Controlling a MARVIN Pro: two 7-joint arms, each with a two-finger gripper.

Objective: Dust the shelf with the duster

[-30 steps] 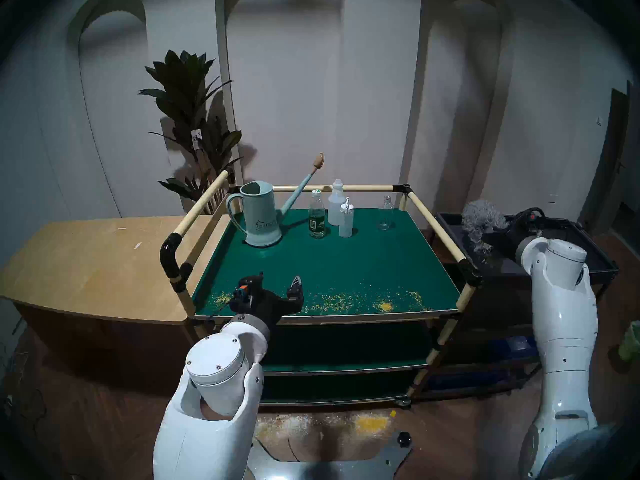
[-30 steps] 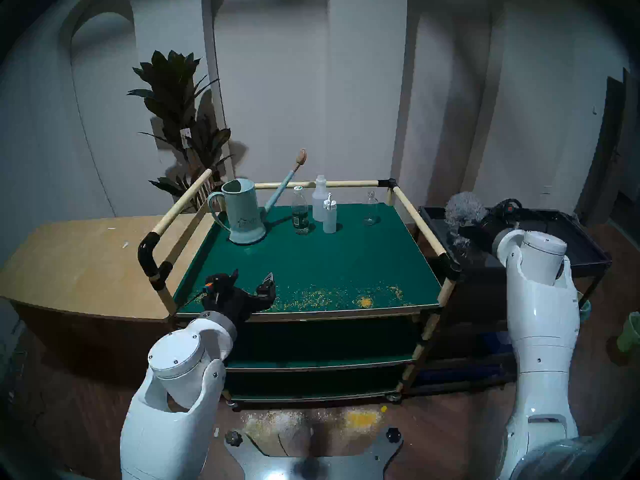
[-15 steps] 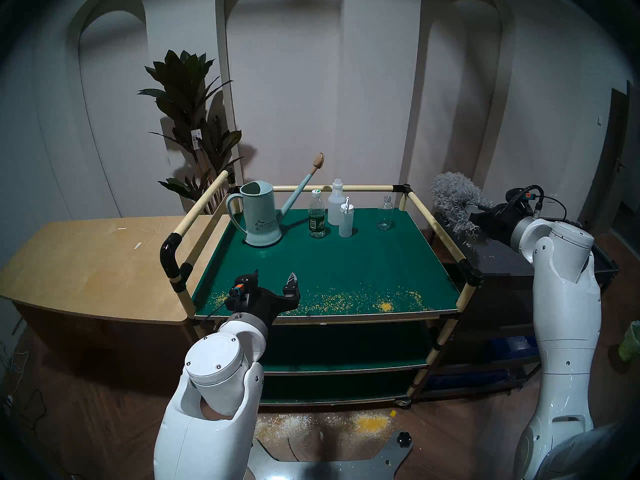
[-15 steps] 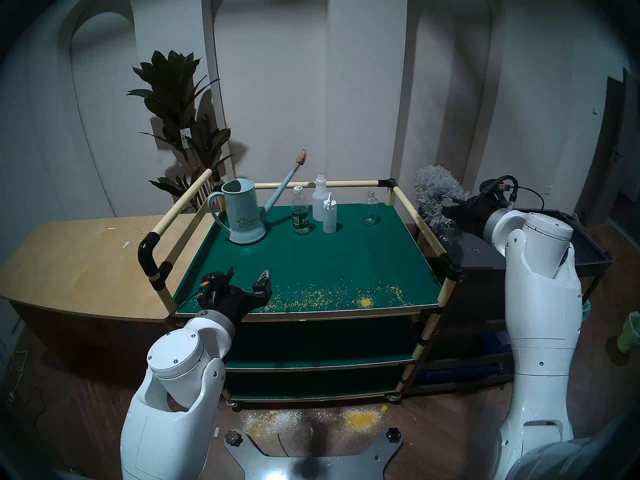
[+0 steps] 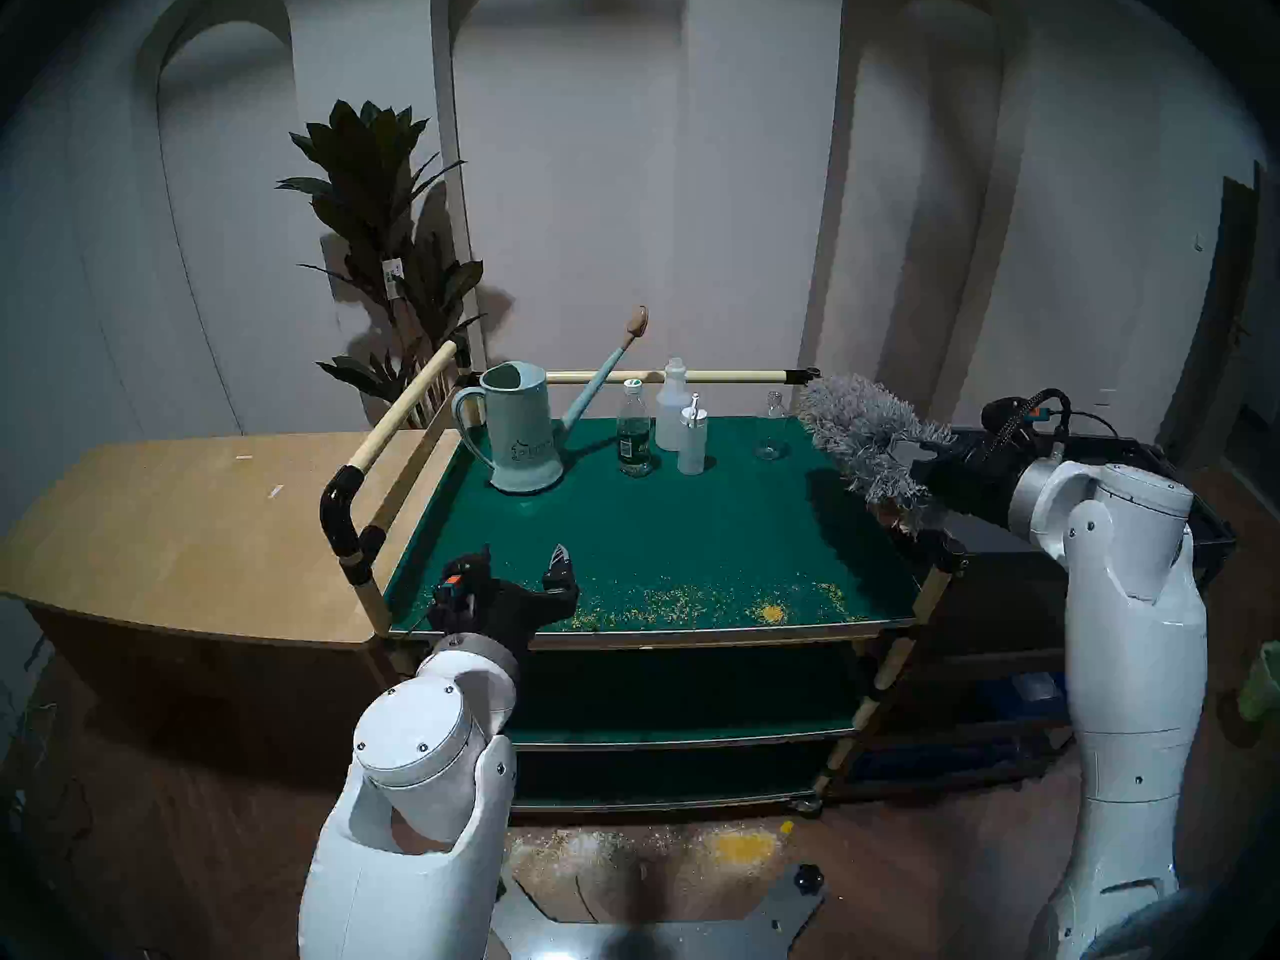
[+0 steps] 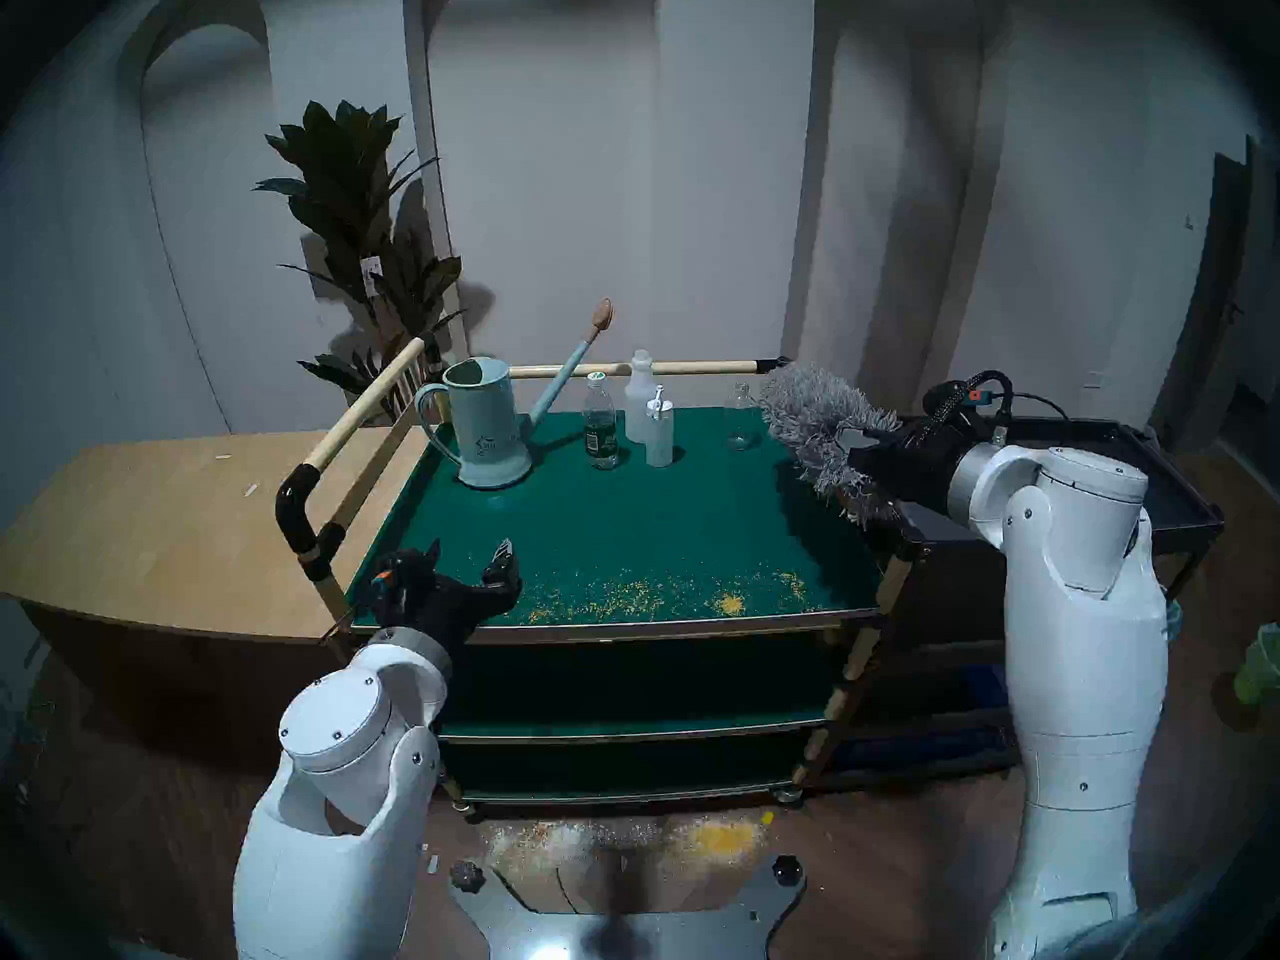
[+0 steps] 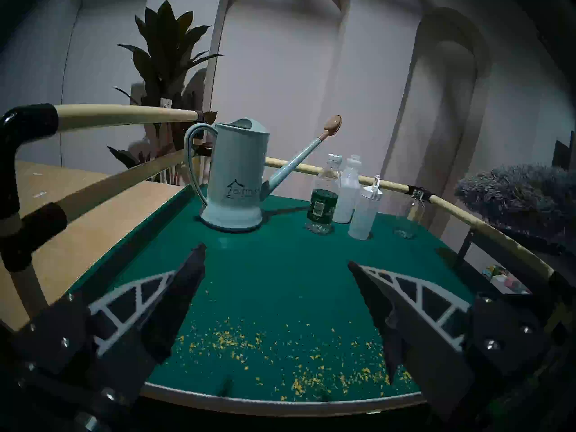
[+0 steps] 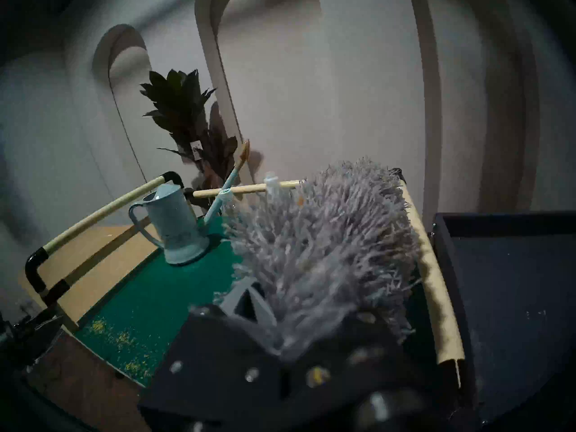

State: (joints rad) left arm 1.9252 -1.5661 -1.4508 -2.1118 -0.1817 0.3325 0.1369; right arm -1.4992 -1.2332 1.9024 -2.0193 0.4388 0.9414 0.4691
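A: Dark-green felt-like board, the flat top shelf (image 5: pixel 692 522) of the cream-railed cart, is seen strewn with fine yellow crumbs (image 5: pixel 720 602) along its near edge.

B: Which step is in hand?

A: Carrying in, it is judged. The long shaggy grey microfibre duster (image 5: pixel 862 439) is held above the right rail, clamped by the right gripper (image 5: pixel 925 456); no wiping is begun.

B: And next?

A: Lowering and sweeping over the crumbs is called for. The left gripper (image 7: pixel 276 258) is held wide apart, empty.
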